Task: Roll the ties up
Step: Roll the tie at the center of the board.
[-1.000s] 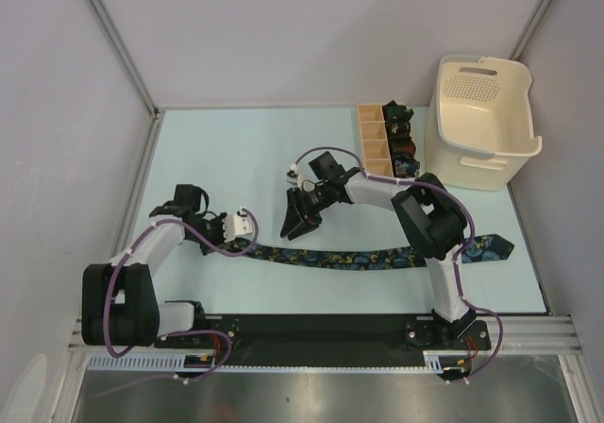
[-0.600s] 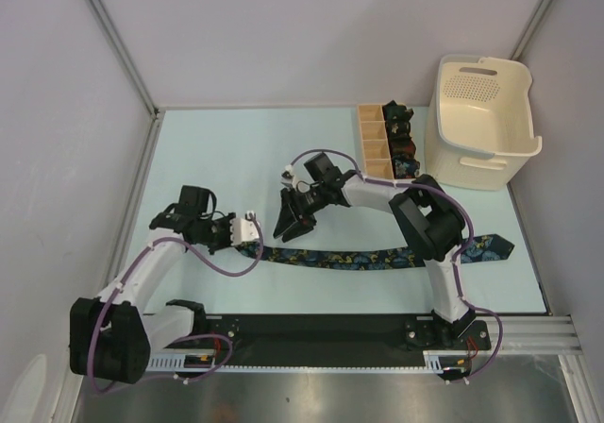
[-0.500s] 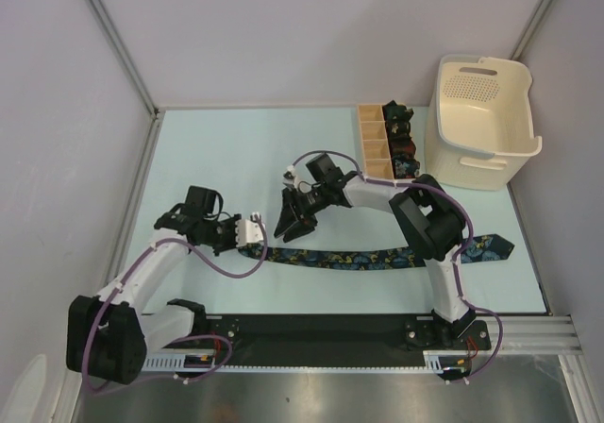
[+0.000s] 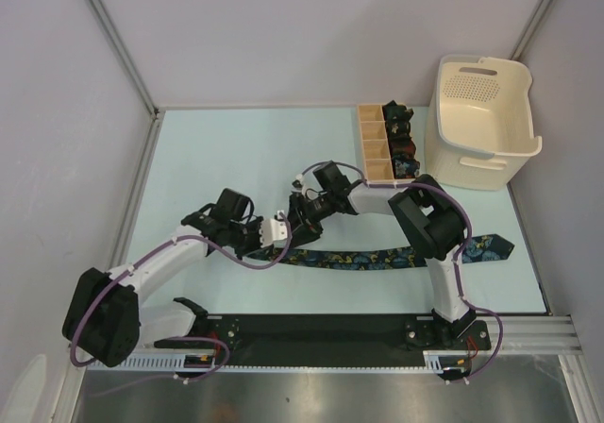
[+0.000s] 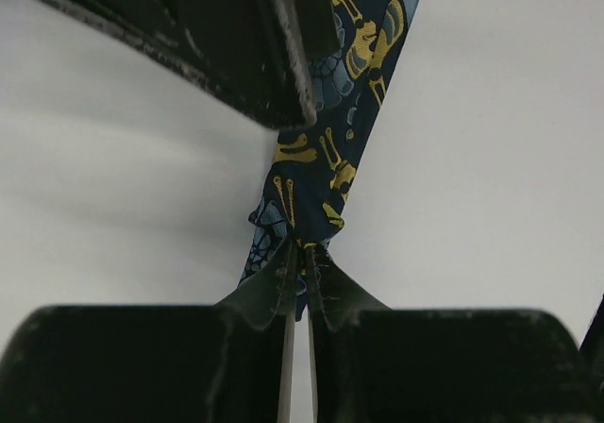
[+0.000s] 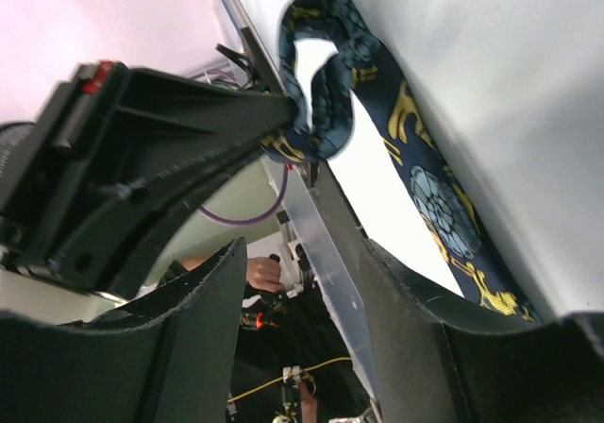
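Note:
A navy tie [image 4: 377, 257] with a blue and yellow floral pattern lies flat across the near table, its pointed wide end [image 4: 500, 247] at the right. My left gripper [image 4: 283, 238] is shut on the narrow left end. In the left wrist view the tips [image 5: 297, 250] pinch the bunched fabric [image 5: 326, 140]. My right gripper [image 4: 300, 217] hangs open just beyond it, holding nothing. In the right wrist view the tie's end [image 6: 321, 102] curls into a small loop at the left gripper's tip, ahead of my open right gripper [image 6: 307, 253]. Small dark rolled ties [image 4: 401, 144] fill the box's right column.
A tan wooden divided box [image 4: 372, 142] stands at the back right, its left compartments bare. A cream plastic basket [image 4: 483, 121] sits beside it against the right wall. The two grippers are nearly touching over the tie's narrow end.
My left arm has swung right along the tie and shut on its narrow end, pulling that end rightward. The right gripper has stayed at about the same height and opened a little wider.

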You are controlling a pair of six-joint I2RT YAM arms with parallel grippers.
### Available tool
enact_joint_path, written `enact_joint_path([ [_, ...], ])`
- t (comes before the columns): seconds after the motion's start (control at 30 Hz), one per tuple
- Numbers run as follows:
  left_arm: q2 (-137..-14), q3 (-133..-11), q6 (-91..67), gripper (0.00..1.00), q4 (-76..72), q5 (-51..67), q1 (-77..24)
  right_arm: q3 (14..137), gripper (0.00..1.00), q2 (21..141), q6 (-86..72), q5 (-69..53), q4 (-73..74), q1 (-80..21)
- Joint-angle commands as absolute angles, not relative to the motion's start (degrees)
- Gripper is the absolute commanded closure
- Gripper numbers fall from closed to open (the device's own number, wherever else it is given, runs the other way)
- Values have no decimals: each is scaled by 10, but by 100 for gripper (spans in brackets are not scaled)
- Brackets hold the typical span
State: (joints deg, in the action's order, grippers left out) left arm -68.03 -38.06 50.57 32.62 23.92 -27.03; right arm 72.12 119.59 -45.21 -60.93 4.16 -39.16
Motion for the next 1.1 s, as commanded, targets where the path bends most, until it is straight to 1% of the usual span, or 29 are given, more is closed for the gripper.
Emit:
enact_joint_path([
  [0.0, -683, -383, 414, 91, 275, 202, -300, 725, 44, 1192, -494, -621, -20, -395],
  [0.03, -685, -382, 397, 93, 272, 199, -303, 728, 43, 1197, -495, -619, -24, -397],
  [0.33, -674, -365, 313, 96, 249, 176, -331, 739, 44, 1228, -526, -608, -55, -414],
  [0.57, -657, -346, 286, 97, 235, 163, -348, 744, 49, 1246, -541, -606, -67, -420],
  [0.6, -654, -346, 278, 97, 236, 163, -350, 748, 51, 1250, -540, -607, -67, -421],
  [0.63, -653, -345, 274, 97, 233, 164, -352, 749, 55, 1251, -539, -610, -66, -421],
  [0.7, -656, -345, 260, 97, 231, 166, -353, 747, 60, 1249, -530, -610, -59, -417],
  [0.73, -657, -343, 259, 97, 228, 169, -353, 746, 66, 1249, -527, -609, -58, -415],
  [0.8, -658, -345, 256, 97, 226, 167, -353, 748, 72, 1256, -523, -609, -56, -414],
  [0.9, -659, -343, 262, 98, 227, 171, -353, 751, 71, 1262, -532, -617, -68, -415],
  [0.97, -659, -342, 265, 100, 230, 167, -353, 750, 75, 1264, -540, -621, -83, -415],
  [1.0, -658, -342, 266, 100, 231, 168, -354, 750, 78, 1264, -544, -621, -89, -415],
  [1.03, -653, -343, 269, 99, 236, 171, -354, 751, 84, 1265, -545, -621, -91, -415],
  [1.07, -649, -342, 273, 94, 240, 181, -353, 751, 89, 1266, -547, -621, -94, -415],
])
